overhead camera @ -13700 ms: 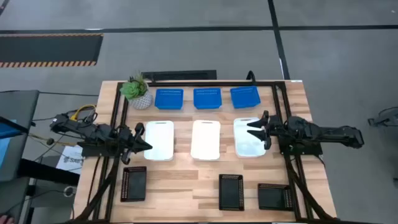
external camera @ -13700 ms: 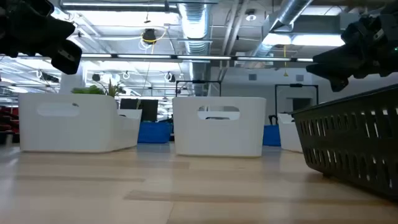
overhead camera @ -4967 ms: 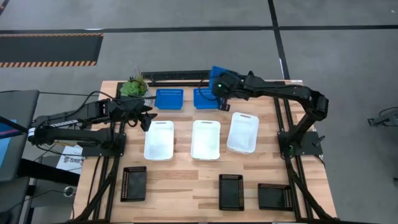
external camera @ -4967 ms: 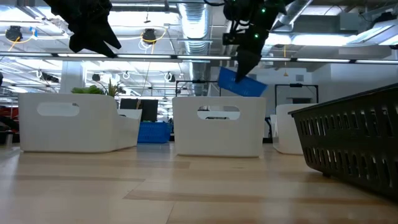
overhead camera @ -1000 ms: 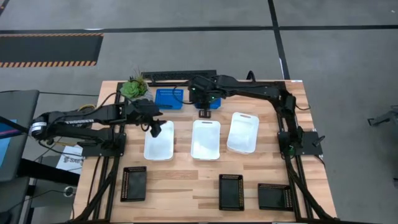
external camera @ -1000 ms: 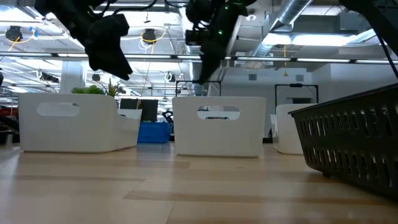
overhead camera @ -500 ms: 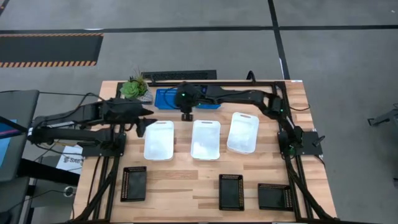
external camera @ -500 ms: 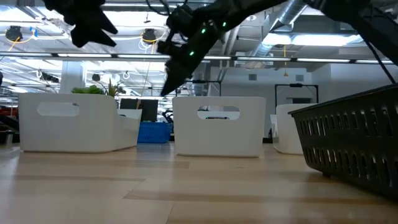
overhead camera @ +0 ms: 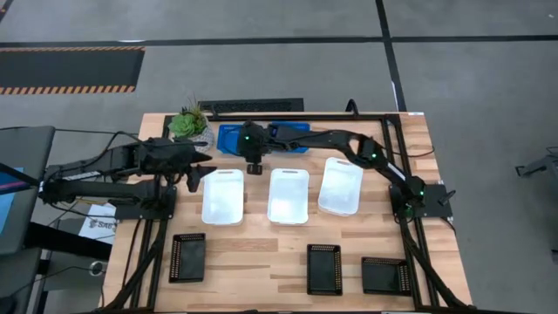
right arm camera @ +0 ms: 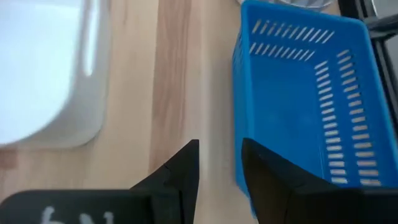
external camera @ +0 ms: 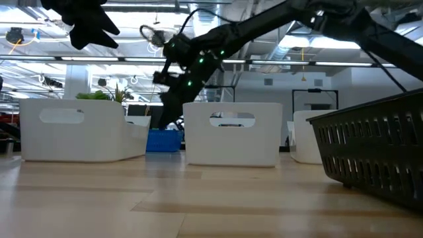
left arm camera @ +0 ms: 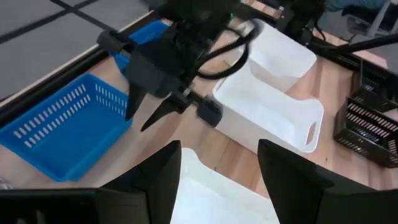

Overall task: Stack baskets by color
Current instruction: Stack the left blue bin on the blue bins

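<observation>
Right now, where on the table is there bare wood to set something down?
A bare strip of table runs between the white baskets and the black baskets; another patch lies between the left and middle black ones. The back row is crowded: blue baskets, the plant and the right fingers.

plant (overhead camera: 188, 125) far-left, three baskets (overhead camera: 289, 194) mid-table, three baskets (overhead camera: 323, 269) nearest
</observation>
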`<state>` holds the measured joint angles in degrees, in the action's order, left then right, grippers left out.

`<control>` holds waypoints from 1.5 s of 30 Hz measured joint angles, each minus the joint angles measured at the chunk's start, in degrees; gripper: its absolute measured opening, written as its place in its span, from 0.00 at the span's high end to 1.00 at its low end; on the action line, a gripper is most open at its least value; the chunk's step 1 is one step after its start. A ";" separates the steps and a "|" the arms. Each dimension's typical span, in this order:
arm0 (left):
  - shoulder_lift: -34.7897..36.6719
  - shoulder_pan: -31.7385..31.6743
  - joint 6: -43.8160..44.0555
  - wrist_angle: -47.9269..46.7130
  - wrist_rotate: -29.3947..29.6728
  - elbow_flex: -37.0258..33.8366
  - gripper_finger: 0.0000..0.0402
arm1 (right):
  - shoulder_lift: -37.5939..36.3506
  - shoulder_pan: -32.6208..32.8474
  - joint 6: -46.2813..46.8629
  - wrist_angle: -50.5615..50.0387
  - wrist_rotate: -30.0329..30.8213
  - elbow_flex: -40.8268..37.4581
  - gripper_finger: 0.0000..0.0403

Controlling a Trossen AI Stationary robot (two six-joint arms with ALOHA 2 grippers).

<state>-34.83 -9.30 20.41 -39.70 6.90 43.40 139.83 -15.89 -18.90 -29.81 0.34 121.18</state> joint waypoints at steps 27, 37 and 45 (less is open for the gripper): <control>-0.04 0.00 -0.28 -2.08 -0.01 0.00 0.50 | 2.97 -1.93 -2.14 -7.89 1.03 8.69 0.65; -0.04 0.00 -0.24 -2.06 0.00 0.00 0.50 | 3.00 -2.72 0.78 -5.71 -0.41 8.71 0.66; -0.04 0.00 -0.18 -2.06 -0.02 -0.02 0.50 | 3.00 -3.07 1.59 -5.59 -0.41 8.71 0.66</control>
<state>-34.87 -9.30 20.23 -41.76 6.87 43.38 142.82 -18.96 -17.30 -35.40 -0.07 129.88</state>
